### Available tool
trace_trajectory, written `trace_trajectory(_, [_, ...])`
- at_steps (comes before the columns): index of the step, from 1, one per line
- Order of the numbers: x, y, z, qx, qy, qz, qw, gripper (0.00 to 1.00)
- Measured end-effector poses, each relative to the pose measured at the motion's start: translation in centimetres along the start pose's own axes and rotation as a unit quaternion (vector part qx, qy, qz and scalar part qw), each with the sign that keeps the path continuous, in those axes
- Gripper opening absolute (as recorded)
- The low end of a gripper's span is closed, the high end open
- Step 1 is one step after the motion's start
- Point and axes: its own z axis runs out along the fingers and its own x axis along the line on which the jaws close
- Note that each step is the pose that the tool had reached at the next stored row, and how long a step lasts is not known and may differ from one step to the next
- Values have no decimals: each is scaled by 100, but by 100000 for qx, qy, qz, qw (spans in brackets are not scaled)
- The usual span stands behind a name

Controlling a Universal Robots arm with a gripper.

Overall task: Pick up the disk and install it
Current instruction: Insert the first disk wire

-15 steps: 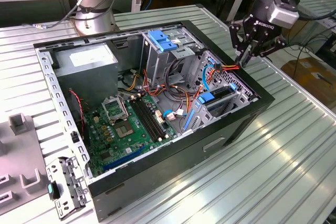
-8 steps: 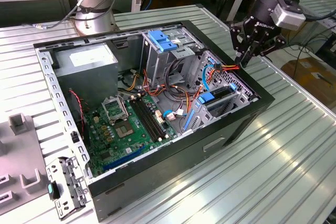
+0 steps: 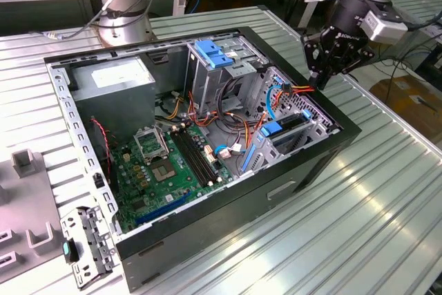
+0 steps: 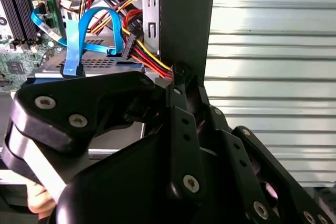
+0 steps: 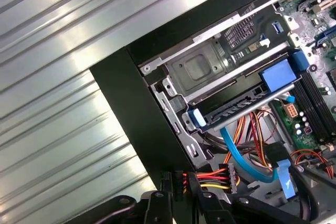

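On the worktop (image 3: 359,226): ribbed aluminium surface carrying an open black computer case (image 3: 228,220) that lies on its side with its interior facing up.
Gripper (image 3: 320,82): black, on the arm in the upper part of the exterior view's right. Its tip hangs just over the case's edge, right at the wire bundle (image 3: 304,90). Both wrist views show it from behind (image 4: 178,80) (image 5: 181,182).
Jaws: cannot tell whether they are apart, together or clamped on the wires.
Disk (image 5: 236,110): flat grey metal slab lying in the drive bay at the case's corner, toward the exterior view's right (image 3: 291,126). A blue plastic rail runs along its edge. The second wrist view shows its metal face (image 4: 94,62), just beyond the gripper.
Data cable (image 5: 241,156): flat, blue, looping up from the disk's end.
Power plug (image 5: 226,174): black, beside the data cable at the disk's end. Red, yellow and black wires run from it to the gripper's tip.
Drive cage (image 3: 221,77): upright grey metal frame with a blue plastic handle on top, near the case's middle.
Power-supply box (image 3: 114,77): grey with a white sticker, in the case corner toward the exterior view's left.
Motherboard (image 3: 166,170): green, on the case floor, with black memory slots alongside the processor socket.
Metal bracket (image 3: 86,240): loose perforated piece on the worktop, just outside the case's near corner.
Grey fixture (image 3: 24,160): moulded block at the exterior view's left edge.
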Motion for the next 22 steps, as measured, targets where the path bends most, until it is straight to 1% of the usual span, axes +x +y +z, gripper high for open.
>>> trace_trajectory(3, [-15, 18, 15, 94, 175, -466, 99999, 25])
trace_trajectory(11, [-25, 24, 21, 130, 190, -545, 99998, 25])
trace_trajectory(13, [-25, 24, 20, 121, 197, -546, 99998, 24])
trace_trajectory(14, [-25, 24, 15, 134, 189, -544, 99998, 17])
trace_trajectory(15, [-25, 24, 0, 139, 185, -545, 99998, 17])
trace_trajectory(17, [-24, 24, -54, 120, 195, -545, 99998, 17])
trace_trajectory(22, [-24, 25, -65, 123, 193, -545, 99998, 17])
